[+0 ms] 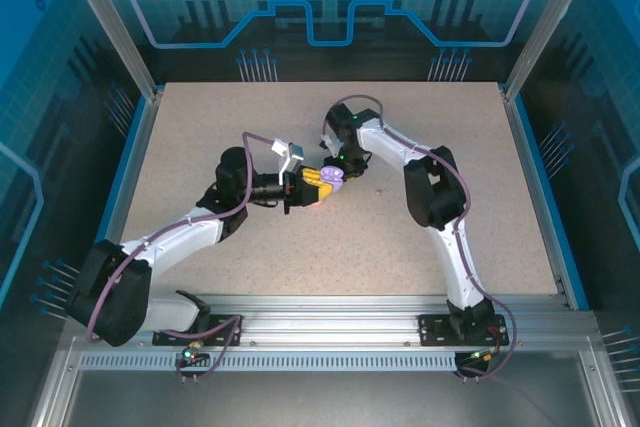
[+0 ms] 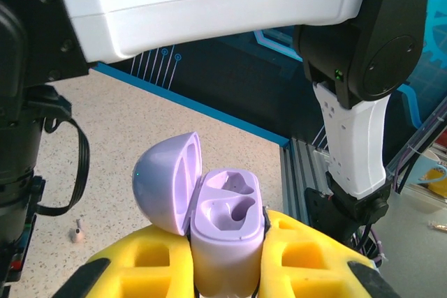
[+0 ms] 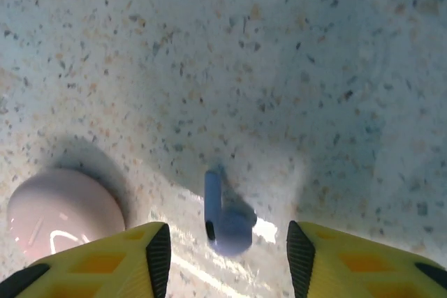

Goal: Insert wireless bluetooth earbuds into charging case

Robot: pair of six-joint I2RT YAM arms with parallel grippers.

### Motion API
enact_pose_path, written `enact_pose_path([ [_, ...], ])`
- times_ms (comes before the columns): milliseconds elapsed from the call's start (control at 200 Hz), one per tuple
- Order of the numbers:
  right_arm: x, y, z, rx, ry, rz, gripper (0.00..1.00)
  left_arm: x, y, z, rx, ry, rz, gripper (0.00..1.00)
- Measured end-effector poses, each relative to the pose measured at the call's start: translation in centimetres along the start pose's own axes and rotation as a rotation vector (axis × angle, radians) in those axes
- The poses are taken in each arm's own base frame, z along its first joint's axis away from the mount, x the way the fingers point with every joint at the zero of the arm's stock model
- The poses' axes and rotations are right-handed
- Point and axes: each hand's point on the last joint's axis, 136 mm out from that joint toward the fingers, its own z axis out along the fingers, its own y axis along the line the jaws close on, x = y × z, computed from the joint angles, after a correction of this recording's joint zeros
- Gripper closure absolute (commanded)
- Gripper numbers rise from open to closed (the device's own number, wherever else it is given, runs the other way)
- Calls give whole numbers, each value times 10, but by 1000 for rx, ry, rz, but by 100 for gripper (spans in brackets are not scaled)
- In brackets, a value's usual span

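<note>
The purple earbud (image 3: 223, 215) is small and a little blurred in the right wrist view: a short stem with a rounded head at one end, lying flat on the speckled table (image 3: 279, 47). Its finer detail is hard to make out. From above I cannot pick it out at all, as the right arm (image 1: 430, 187) covers that spot, near the middle of the table and a touch toward the far edge.

It lies in the gap of the right pincer (image 3: 229, 246), whose yellow fingers (image 3: 158, 246) stand wide apart on either side, touching neither. These fingers are cut off at the picture's lower edge.

Just to one side rests a pink case (image 3: 61, 211), round and closed, partly cut by the frame.

The left pincer (image 2: 230, 270) is clamped on the case (image 2: 227, 221), a lilac shell held upright with its lid (image 2: 167, 179) swung back and two empty moulded wells showing. From above, the two pincers nearly meet.

Beyond it a beige earbud (image 2: 78, 232) stands on the table, tiny and indistinct.
</note>
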Motion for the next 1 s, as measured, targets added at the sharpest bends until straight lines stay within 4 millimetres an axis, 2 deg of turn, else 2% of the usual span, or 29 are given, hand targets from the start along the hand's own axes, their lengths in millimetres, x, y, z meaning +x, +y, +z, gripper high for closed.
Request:
enact_pose_path([
  [145, -2, -2, 7, 25, 13, -15, 54, -1, -1, -1, 0, -2, 3, 91],
  [360, -1, -8, 10, 88, 22, -55, 76, 0, -2, -1, -1, 3, -3, 91],
  [470, 2, -13, 9, 114, 3, -69, 81, 0, -2, -2, -2, 6, -8, 90],
  [575, 10, -14, 8, 121, -3, -77, 81, 0, -3, -2, -2, 6, -8, 91],
  [860, 80, -19, -3, 127, 99, -70, 81, -2, -5, -3, -2, 4, -5, 91],
  [1001, 112, -16, -9, 108, 136, -78, 76, -4, -7, -4, -1, 0, 0, 91],
])
